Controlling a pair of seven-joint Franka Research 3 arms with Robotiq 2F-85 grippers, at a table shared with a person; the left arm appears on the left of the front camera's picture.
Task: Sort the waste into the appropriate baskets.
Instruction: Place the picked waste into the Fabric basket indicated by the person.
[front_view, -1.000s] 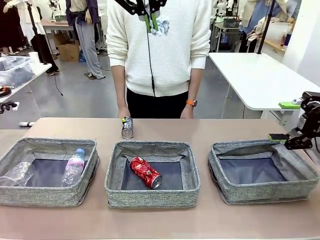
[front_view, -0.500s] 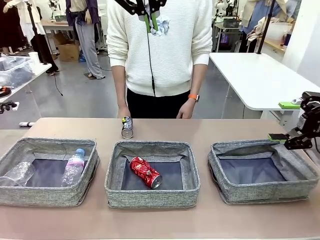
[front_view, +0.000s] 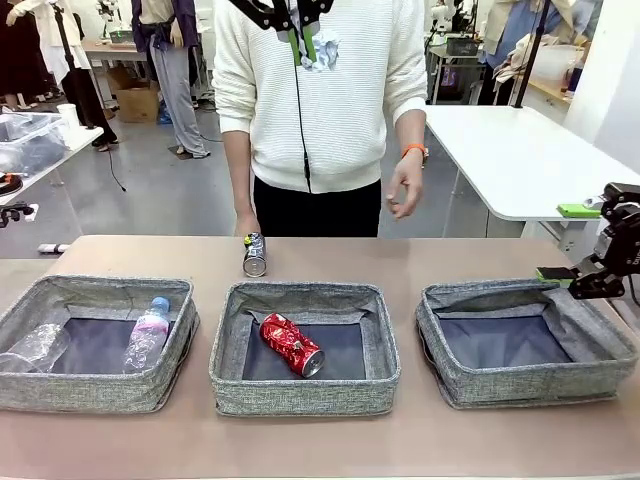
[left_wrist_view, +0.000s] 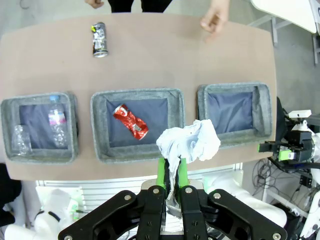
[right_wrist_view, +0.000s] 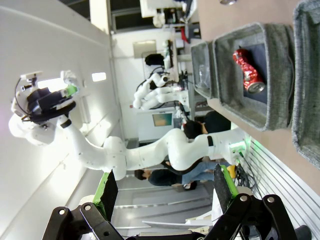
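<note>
High above the table, my left gripper (front_view: 301, 38) is shut on a white paper wad (front_view: 322, 52); in the left wrist view the wad (left_wrist_view: 189, 142) sticks out past the gripper (left_wrist_view: 170, 176) over the front of the baskets. A dented red can (front_view: 291, 344) lies in the middle basket (front_view: 300, 396). Two clear bottles, one blue-capped (front_view: 148, 332), lie in the left basket (front_view: 90, 392). The right basket (front_view: 530, 386) holds nothing. A dark printed can (front_view: 255, 255) lies on the table behind the middle basket. My right gripper (front_view: 568, 242) stands open beside the right basket's far right corner.
A person in a white sweater stands at the far edge, one hand (front_view: 405, 190) raised at waist height, the other (front_view: 247, 225) low next to the dark can. Bare tabletop runs in front of and behind the baskets. A white table (front_view: 510, 150) stands at the back right.
The person's hand with the orange wristband has lifted from the table edge to waist height. Both arms and all the waste have stayed put.
</note>
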